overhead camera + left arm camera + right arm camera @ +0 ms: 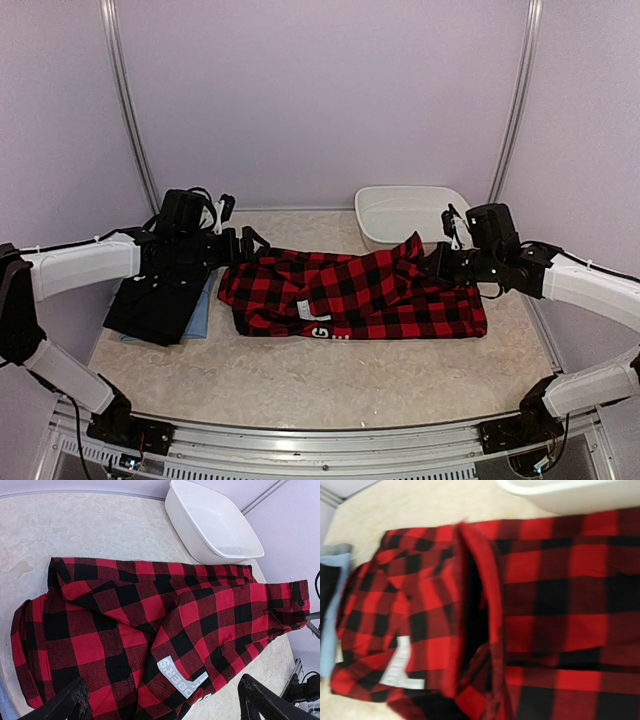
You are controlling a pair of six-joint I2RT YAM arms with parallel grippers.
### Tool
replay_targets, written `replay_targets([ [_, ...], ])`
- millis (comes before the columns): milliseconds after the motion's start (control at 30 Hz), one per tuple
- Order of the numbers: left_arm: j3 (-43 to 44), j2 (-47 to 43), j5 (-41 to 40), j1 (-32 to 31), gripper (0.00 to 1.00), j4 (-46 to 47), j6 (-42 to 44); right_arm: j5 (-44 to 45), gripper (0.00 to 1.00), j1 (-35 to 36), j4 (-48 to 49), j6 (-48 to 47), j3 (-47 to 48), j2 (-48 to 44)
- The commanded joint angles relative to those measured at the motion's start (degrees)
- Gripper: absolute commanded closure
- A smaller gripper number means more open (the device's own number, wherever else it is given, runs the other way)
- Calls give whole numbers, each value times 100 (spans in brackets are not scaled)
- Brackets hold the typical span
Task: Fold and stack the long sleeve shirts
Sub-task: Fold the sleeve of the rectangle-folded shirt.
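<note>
The flannel shirt [350, 295] lies left-to-right, a sleeve's cuff clamped in the right pincer [438, 262], the left pincer [243, 246] gaping beside the shirt's left end.

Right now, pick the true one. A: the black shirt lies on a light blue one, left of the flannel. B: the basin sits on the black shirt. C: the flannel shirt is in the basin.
A: the black shirt overlies the light blue shirt, left of the flannel shirt.

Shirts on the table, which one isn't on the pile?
The checked shirt, red and black, lying apart in the middle. The black shirt sits stacked on the blue one at the left.
</note>
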Motion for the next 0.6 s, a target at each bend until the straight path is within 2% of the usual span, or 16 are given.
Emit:
replay_targets([
  [0, 191, 110, -287, -168, 1, -212, 217, 18, 100, -296, -236, -132, -184, -69],
  [333, 233, 271, -283, -246, 1, -200, 233, -535, 100, -423, -225, 163, 99, -238],
  [567, 217, 200, -419, -273, 1, -211, 281, -1029, 100, -428, -632, 483, 392, -368],
])
